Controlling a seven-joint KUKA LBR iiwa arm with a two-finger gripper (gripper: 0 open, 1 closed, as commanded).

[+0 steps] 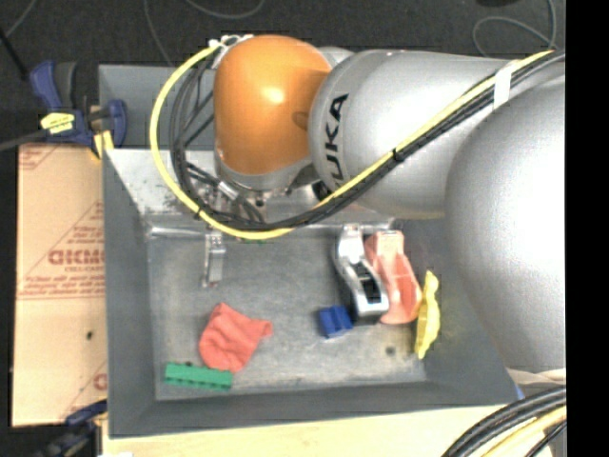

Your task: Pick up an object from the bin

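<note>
gripper [213, 260] at back left of the bin [128, 284], over bare floor; i cannot tell whether it is open or closed. nearest: red crumpled lump [233, 339] by the front left corner; i would centre above it before descending.

We see a thick, rounded arm [447, 112] in silver-grey metal, with black KUKA lettering [333, 146] on its side. An orange, dome-shaped cover [266, 103] caps its wrist. A yellow cable [247, 234] and several black cables [190, 174] loop round that cover, and the yellow one runs on along the arm. The gripper [213, 276] is bare grey metal.
</note>
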